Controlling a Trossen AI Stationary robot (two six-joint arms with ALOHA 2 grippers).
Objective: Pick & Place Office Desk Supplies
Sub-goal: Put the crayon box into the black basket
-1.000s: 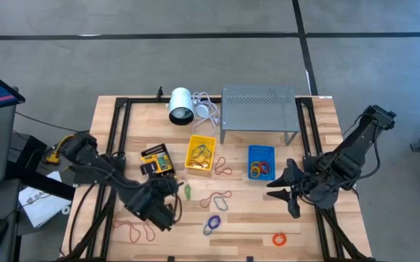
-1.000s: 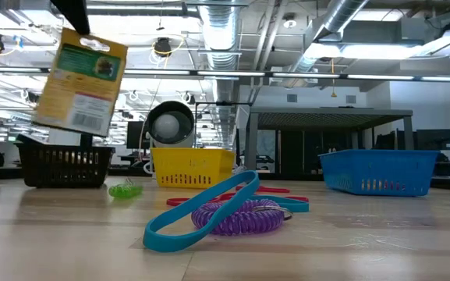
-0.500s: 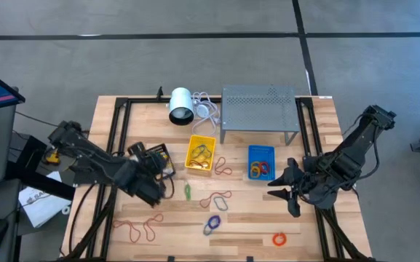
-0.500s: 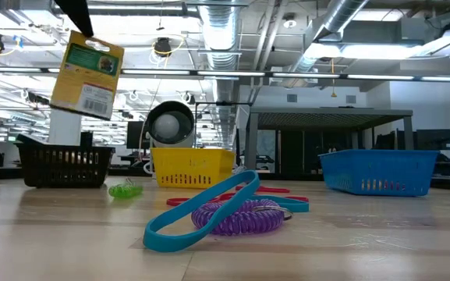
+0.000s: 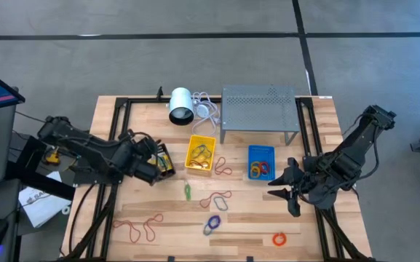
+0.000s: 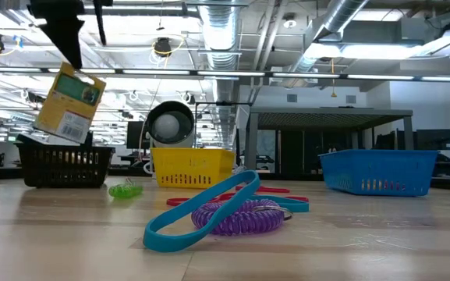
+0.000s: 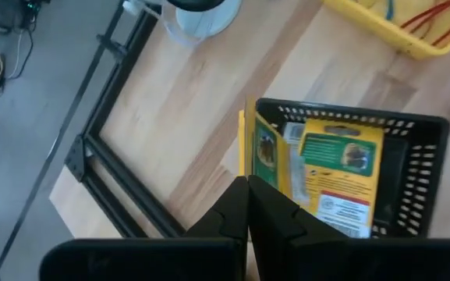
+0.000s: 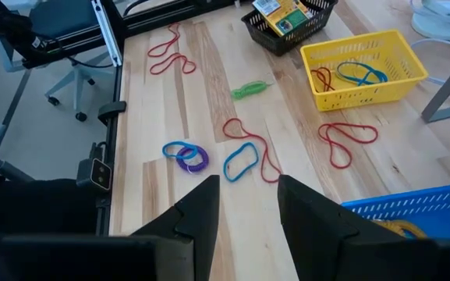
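**Operator:** While my left hand (image 7: 248, 204) hangs over the black bin (image 7: 419, 176), its fingers are pinched tight on the top edge of a yellow-and-green packet (image 6: 69, 104). That packet dangles edge-on from the fingertips, long axis pointing down, lower end just at the bin's near rim. A second packet (image 7: 335, 179) already lies flat inside.

**Observer:** So which way does the drop go?

**Operator:** Straight down and slightly inward, I'd judge; the bin sits directly beneath and just ahead of the hand. The left arm is far the nearer one. My right hand (image 8: 244, 207) waits over the desk's (image 5: 246, 225) right side, beside the blue bin (image 5: 260, 161), fingers apart and holding nothing.

**Observer:** What has changed from a second ago?

**Operator:** Then the left hand was out over the front left of the desk, packet high. It has since swung back toward the black bin, and the packet rides lower and more tilted in the low view. The right arm has not moved.
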